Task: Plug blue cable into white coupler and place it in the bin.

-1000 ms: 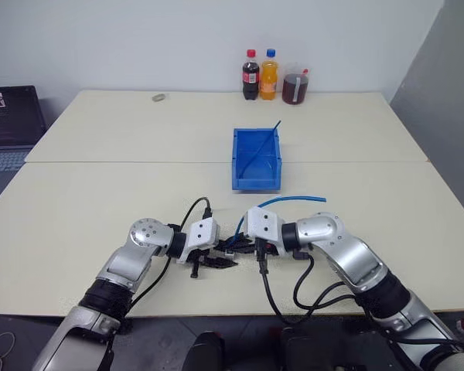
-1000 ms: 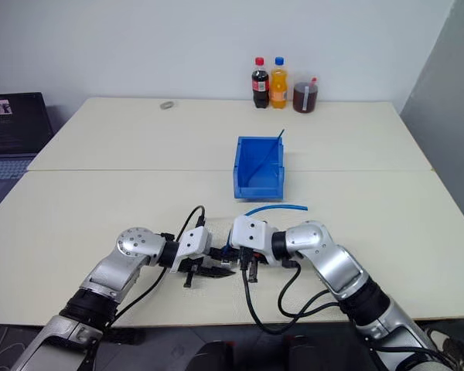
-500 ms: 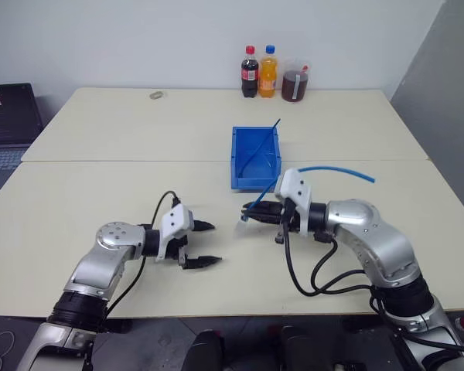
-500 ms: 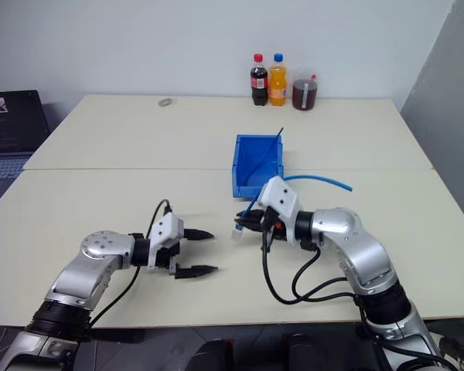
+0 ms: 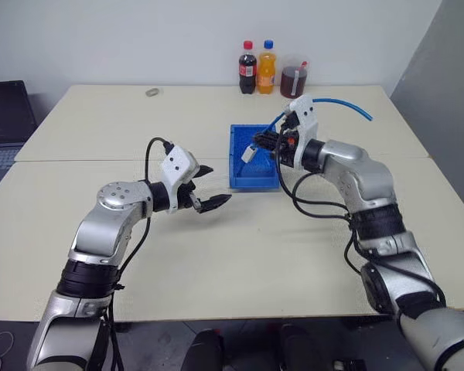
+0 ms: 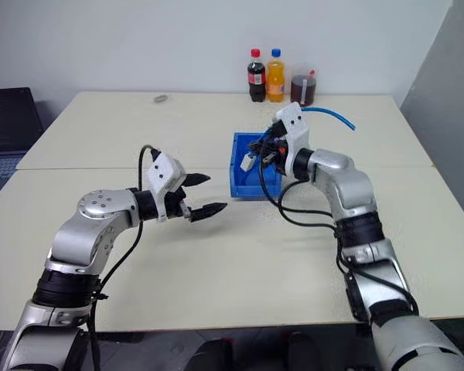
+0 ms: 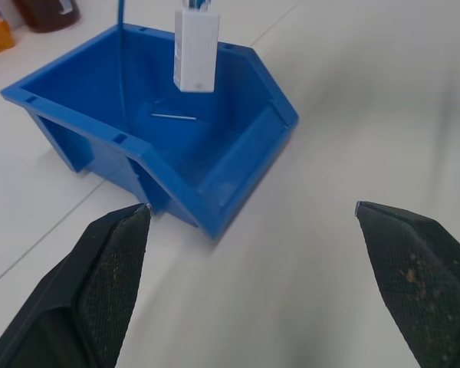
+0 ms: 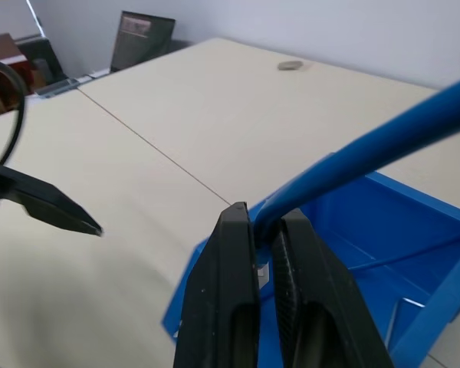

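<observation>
In the left eye view, the plugging appears to be done: the white coupler (image 5: 248,153) is seen hanging from the end of the blue cable (image 5: 336,103), which is pinched between the pressed-together fingers of the right gripper (image 5: 267,142). The pair is held in the air over the bin (image 5: 254,182), just above its near-left part, so only the release into the bin is judged to be left. The cable's free end arcs back over the right wrist toward the far side of the bench (image 5: 216,232). The left gripper (image 5: 209,186) is held apart, to the left of the bin, with its fingers spread and nothing between them.

In the left wrist view, the coupler (image 7: 195,47) is shown as a small upright white block with the cable entering its top, suspended over the bin's open interior (image 7: 215,222). A thin dark-blue strand (image 7: 119,46) is seen leaning inside the bin.

In the right wrist view, the light-blue cable (image 8: 383,138) is seen as a smooth curved tube clamped between the closed black fingers (image 8: 238,307), with the bin (image 8: 414,337) directly beneath.
</observation>
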Tool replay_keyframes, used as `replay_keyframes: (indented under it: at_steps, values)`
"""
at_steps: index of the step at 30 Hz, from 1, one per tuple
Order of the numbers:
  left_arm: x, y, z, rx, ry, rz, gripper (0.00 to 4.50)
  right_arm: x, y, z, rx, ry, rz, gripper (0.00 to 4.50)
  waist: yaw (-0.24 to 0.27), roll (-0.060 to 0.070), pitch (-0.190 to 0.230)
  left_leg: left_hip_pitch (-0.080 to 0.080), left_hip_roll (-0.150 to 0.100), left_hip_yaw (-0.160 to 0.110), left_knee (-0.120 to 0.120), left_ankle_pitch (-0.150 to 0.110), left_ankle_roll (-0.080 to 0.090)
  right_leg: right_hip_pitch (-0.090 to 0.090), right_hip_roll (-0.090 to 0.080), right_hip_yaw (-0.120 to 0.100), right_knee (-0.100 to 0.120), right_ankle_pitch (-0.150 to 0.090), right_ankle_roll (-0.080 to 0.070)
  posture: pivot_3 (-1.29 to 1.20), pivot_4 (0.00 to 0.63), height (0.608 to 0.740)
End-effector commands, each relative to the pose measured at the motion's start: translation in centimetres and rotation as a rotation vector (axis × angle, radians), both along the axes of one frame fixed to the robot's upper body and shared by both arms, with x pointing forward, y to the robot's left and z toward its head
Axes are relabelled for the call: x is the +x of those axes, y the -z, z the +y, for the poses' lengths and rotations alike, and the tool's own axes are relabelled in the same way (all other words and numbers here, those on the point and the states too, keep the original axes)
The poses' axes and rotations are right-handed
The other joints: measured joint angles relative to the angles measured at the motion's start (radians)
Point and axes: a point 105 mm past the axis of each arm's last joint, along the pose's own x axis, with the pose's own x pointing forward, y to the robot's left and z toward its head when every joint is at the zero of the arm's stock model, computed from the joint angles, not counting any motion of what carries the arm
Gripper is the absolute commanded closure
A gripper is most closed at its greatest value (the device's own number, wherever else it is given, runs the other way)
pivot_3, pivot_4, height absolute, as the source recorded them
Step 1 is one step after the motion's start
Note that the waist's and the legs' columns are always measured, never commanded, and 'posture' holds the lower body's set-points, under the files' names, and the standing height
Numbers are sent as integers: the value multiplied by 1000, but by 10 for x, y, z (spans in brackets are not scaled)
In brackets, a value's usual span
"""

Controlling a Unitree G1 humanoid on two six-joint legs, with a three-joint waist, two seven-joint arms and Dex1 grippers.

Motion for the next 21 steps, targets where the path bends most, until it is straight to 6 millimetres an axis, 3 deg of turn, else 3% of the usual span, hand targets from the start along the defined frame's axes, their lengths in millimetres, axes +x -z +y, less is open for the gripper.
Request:
replay_keyframes:
  at_steps: [1, 6, 10, 16, 21]
  values:
    - [3, -13, -3, 9, -1, -60, 0, 11, -6, 0, -113, -43, -41, 3806, -3, 0, 0, 0, 0, 0, 0, 0, 0, 0, 0, 0, 0, 0, 0, 0, 150, 740]
    - [11, -17, 4, 3, -52, -83, 0, 19, -15, -15, -259, -77, -56, 2632, -7, 1, 3, -1, -1, 0, 0, 0, 0, -1, -1, 0, 0, 0, 0, 0, 150, 740]
    - [16, -21, 16, -16, -114, -92, 0, 13, -28, -37, -372, -135, -69, 1626, -7, 1, 3, -1, -1, 0, 0, 0, 0, -1, -1, 0, 0, 0, 0, 0, 150, 740]
    - [23, -22, 39, -45, -206, -72, 0, -9, -8, -73, -574, -244, -57, 42, -8, 1, 3, -1, -1, 0, 0, 0, 0, 0, -1, 0, 0, 0, 0, 0, 150, 740]
    - [21, -17, 70, 41, -306, -132, 0, -28, -1, -97, -436, -152, -89, 18, -11, 2, 4, -1, -1, 0, 1, 0, 0, 0, -2, 0, 0, 0, 0, 0, 150, 740]
